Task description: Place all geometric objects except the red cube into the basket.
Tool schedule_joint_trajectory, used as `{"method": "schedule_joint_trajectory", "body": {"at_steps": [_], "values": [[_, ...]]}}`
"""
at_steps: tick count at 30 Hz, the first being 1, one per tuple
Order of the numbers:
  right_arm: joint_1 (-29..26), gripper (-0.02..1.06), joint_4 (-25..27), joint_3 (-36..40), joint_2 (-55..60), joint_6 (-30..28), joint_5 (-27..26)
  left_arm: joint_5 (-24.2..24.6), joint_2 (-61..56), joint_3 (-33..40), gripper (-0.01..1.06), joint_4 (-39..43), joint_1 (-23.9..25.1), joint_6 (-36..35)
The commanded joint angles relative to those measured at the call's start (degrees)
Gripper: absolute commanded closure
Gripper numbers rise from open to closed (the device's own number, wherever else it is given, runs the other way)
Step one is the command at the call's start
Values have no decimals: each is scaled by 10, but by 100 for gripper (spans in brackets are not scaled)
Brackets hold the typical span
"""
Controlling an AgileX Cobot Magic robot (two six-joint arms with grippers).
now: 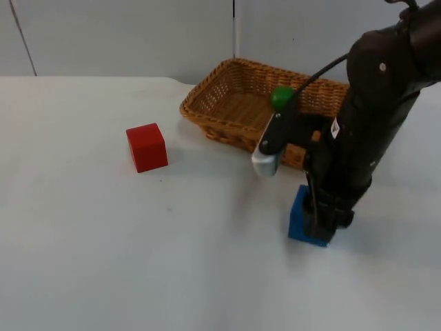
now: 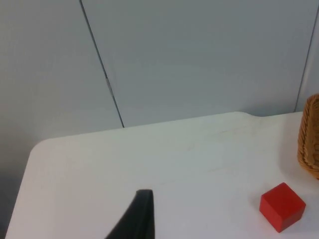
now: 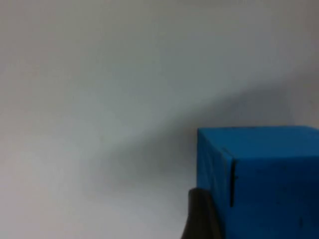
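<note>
Blue block (image 1: 300,215) on the white worktop (image 1: 138,262), standing just in front of the wicker basket (image 1: 227,103) and near its front rim. We see the right pincer (image 1: 324,222) lowered directly onto the block, so that the block lies straight beneath it and partly behind the arm; in the right wrist view the blue block (image 3: 264,179) sits hard against one black fingertip (image 3: 202,216). We cannot tell from these pictures whether the fingers have closed on it or merely straddle it. The block shows no marked long axis, so we judge that approach angle matters little here. The basket lies behind and slightly to the picture's left of the block, so we judge the coming move to be a lift followed by a short carry over the near rim. A green ball (image 1: 281,96) shows at the basket, beside the arm; it rests inside. The red cube (image 1: 147,147) stands well apart on the worktop and, by the task, remains there. The left arm waits; its pincer's fingertip (image 2: 137,216) hangs above the worktop, the red cube (image 2: 282,206) off to its right, and its opening we cannot judge.
</note>
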Motion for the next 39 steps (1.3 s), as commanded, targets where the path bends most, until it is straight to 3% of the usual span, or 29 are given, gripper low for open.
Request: {"method": "schedule_joint_trajectory", "body": {"at_steps": [1,6,8,10,12,14,15,16,18,22,27,39], "values": [[-3,104,-7,-4,-23,18,-19,-13,1,2,2,5,2,-4],[6,104,44,-53,-117,26,-13,-14,1,2,2,5,2,-4],[6,104,76,-86,-158,46,-36,-15,1,2,2,5,2,-4],[1,104,74,-103,-173,75,-54,-21,1,2,2,5,2,-4],[-13,104,46,-135,-189,157,-87,-25,1,2,2,5,2,-4],[-32,104,-13,-161,-190,278,-84,-26,1,2,2,5,2,-4],[-32,104,-13,-161,-190,278,-84,-26,1,2,2,5,2,-4],[-46,104,-60,-165,-190,337,-80,-26,1,2,2,5,2,-4],[-65,104,-111,-165,-179,395,-56,-26,1,2,2,6,2,-4],[-91,104,-131,-165,-135,403,-23,-26,1,2,2,6,2,-4],[-95,104,-133,-165,-62,403,-21,-26,1,2,2,7,2,-4],[-96,104,-133,-168,41,407,-79,-20,1,2,2,5,2,-9]]}}
